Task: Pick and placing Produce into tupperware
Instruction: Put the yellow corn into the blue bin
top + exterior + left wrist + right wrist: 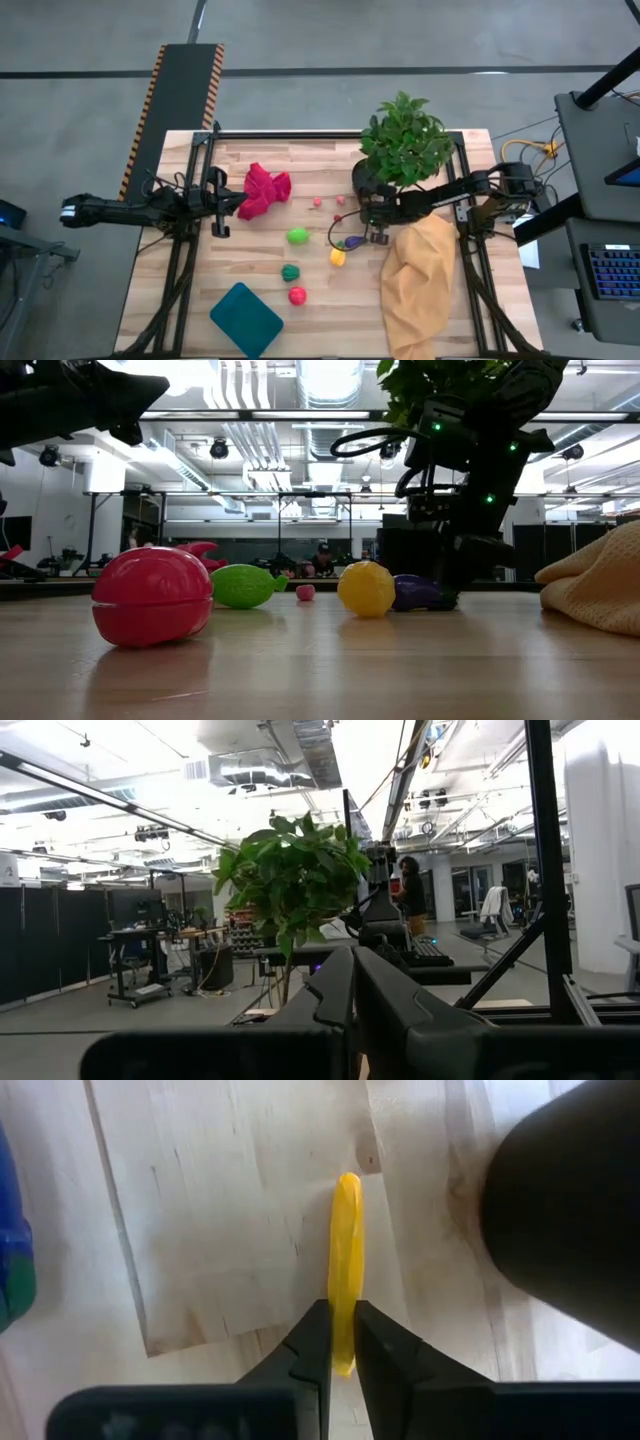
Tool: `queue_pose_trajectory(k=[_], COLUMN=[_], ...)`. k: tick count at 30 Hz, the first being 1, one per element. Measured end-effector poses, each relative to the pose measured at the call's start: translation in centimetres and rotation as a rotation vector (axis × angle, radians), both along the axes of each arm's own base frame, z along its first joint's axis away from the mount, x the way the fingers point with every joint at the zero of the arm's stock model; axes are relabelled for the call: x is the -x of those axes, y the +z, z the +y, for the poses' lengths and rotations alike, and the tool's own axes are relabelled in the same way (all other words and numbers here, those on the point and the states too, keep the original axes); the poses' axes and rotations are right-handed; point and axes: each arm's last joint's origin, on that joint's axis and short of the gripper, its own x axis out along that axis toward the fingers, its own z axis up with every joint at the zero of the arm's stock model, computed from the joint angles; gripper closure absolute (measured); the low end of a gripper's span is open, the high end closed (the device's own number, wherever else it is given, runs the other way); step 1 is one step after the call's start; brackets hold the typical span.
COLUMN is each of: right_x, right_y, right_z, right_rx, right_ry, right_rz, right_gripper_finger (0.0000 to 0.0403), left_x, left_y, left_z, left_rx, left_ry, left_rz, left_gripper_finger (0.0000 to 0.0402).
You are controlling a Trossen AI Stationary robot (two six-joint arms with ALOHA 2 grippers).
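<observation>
The right gripper (340, 1342) pinches what appears a thin yellow produce piece (347, 1250) by its end; it may slip out when lifted.

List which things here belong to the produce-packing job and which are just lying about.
Job: tupperware, bright green piece, dark green piece, red piece, round yellow piece, purple piece, pink bits, right gripper pinching thin yellow piece.
Lying about: red cloth, mustard cloth, potted plant. Left gripper idle.

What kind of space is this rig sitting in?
Probably an open industrial lab or workshop: exposed ceiling ducts, bare concrete floor around the wooden table, and desks with equipment and a person in the background.
</observation>
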Motion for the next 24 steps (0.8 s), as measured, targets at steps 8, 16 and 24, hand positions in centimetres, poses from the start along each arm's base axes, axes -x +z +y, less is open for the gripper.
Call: queue_pose_trajectory(k=[8,16,24], right_x=[-0.4,-0.5,-0.4], right_y=[0.8,1.3,1.9], right_z=[0.0,0.0,0.2], right_rx=[0.012,0.021,0.022], right_ry=[0.034,0.038,0.031], right_rz=[-0.002,0.02,0.018], right_gripper_finger=[0.037,0.037,0.037], left_x=[0.0,0.0,0.0], left_y=[0.0,0.0,0.0], left_z=[0.0,0.0,0.0], left_rx=[0.0,0.0,0.0], left_ry=[0.0,0.0,0.0], left_rz=[0.0,0.0,0.0], left_gripper_finger=[0.0402,0.0402,0.0402])
